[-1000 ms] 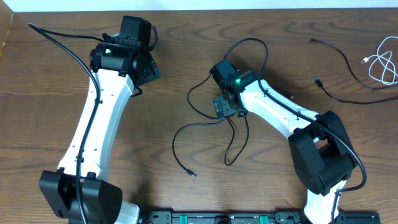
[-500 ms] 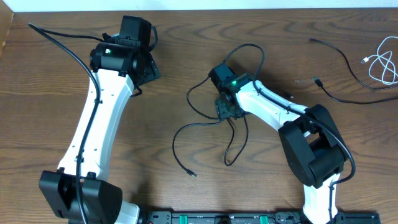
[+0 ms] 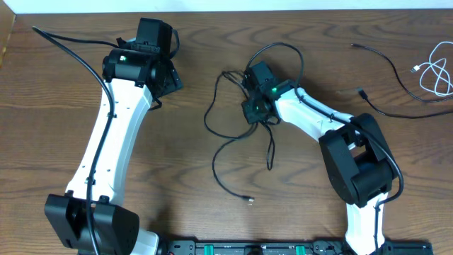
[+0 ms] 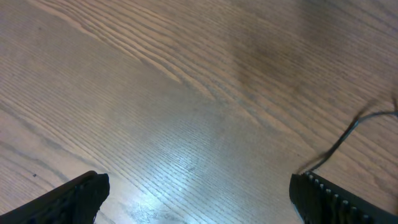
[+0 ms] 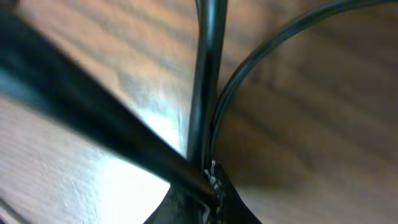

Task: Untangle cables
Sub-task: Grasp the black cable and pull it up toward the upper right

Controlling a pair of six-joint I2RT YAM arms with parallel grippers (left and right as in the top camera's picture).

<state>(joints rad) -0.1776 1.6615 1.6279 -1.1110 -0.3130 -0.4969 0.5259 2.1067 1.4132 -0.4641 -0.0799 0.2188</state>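
A thin black cable (image 3: 214,161) lies in loose loops at the middle of the table, and its plug end (image 3: 249,201) rests near the front. My right gripper (image 3: 255,112) is shut on this cable where the strands cross. In the right wrist view the jaws (image 5: 208,186) pinch black cable strands (image 5: 205,93) just above the wood. My left gripper (image 3: 168,79) hovers at the back left, apart from the cables. Its fingers (image 4: 81,194) stand open over bare wood. A second black cable (image 3: 400,83) and a coiled white cable (image 3: 433,71) lie at the far right.
A small plug (image 3: 362,93) on another black strand lies right of my right arm. A thin black cable (image 4: 348,132) crosses the right edge of the left wrist view. The thicker black arm wire (image 3: 78,53) trails off the back left. The table's back edge runs just behind the left gripper.
My right gripper has closed on the black cable and moved toward the back of the table, dragging the loops with it. The plug end slid right. The left arm has not moved.
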